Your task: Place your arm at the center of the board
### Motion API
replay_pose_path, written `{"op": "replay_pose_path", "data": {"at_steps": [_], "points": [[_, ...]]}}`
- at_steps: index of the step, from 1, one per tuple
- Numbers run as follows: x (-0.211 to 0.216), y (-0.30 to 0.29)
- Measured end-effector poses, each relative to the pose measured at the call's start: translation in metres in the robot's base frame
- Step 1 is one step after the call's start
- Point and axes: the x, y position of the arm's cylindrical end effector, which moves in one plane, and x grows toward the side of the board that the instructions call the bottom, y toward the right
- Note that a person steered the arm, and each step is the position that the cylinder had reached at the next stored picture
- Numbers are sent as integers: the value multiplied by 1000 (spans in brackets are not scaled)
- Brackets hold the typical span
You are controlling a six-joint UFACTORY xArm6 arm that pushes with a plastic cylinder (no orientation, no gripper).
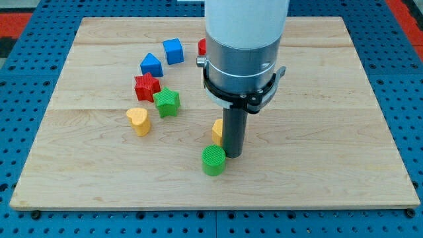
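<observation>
Camera view shows my tip (234, 156) resting on the wooden board (330, 132) near its middle, just beside the green cylinder (213, 160) and partly hiding a yellow block (217, 131). I have no pincer, only this rod.

tip (234, 156) beside cylinder (213, 160), blocks upper-left

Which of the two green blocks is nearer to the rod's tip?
The green cylinder, just left of my tip. The green star lies farther off, up-left beside the red star.
</observation>
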Motion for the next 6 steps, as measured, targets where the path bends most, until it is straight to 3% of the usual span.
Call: {"op": "replay_pose_path", "data": {"at_steps": [2,4,6], "points": [[2,-3],[-30,70],[-61,32]]}}
